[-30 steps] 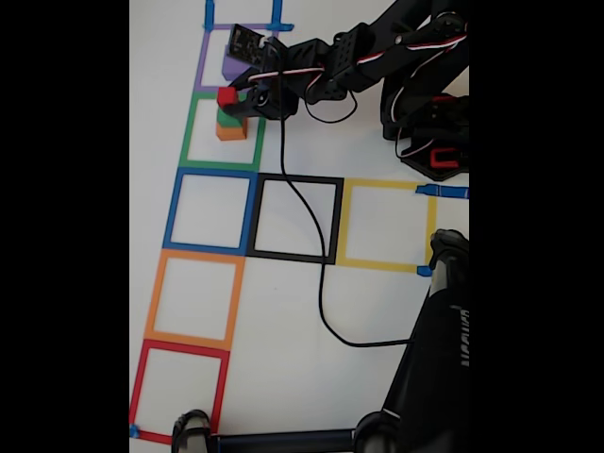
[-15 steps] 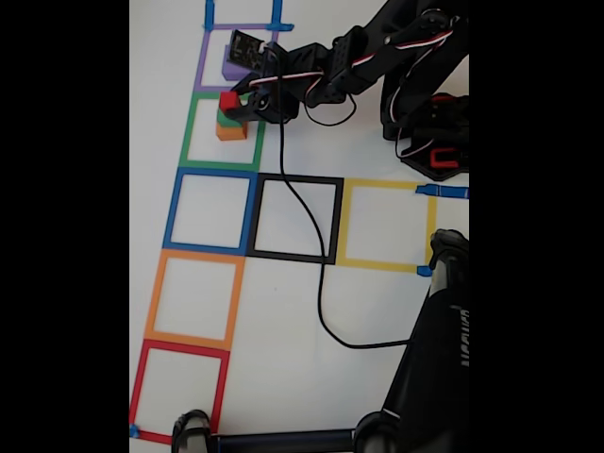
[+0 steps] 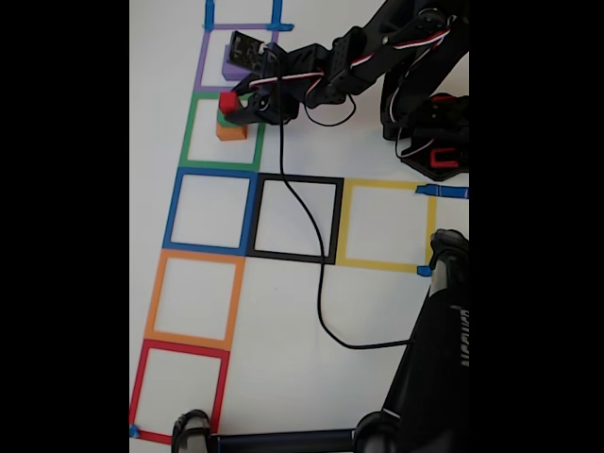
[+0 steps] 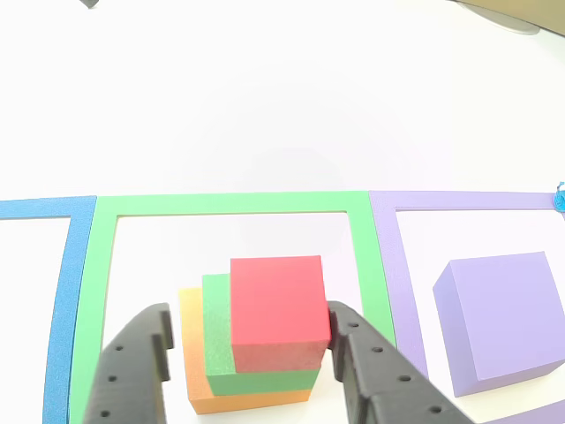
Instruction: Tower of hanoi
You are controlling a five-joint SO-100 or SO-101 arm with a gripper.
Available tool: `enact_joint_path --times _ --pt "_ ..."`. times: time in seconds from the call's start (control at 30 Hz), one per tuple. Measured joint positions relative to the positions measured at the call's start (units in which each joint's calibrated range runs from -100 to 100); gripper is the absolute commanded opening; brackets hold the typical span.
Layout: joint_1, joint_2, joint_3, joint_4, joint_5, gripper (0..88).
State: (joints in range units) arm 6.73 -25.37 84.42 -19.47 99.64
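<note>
The gripper [image 4: 247, 340] is straddling the red cube [image 4: 276, 311], jaws spread; only the right finger [image 4: 353, 353] looks close to touching. The red cube is sitting atop the green cube [image 4: 216, 340] and orange cube [image 4: 188, 340] inside the green tape square [image 4: 229, 204]; the purple cube [image 4: 503, 322] is sitting in the neighbouring purple square. Closing evenly, centred on red alone, should avoid toppling the stack.
</note>
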Motion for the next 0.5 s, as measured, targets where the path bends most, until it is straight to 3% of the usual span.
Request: enact_joint_path --times 0.27,0.4,0.5 --pt "0.0 0.2 0.0 -0.6 0.0 30.6" --pt "1.1 -2.2 0.0 0.2 0.4 25.8" --pt "2.6 -7.7 -1.2 6.5 0.4 20.2"
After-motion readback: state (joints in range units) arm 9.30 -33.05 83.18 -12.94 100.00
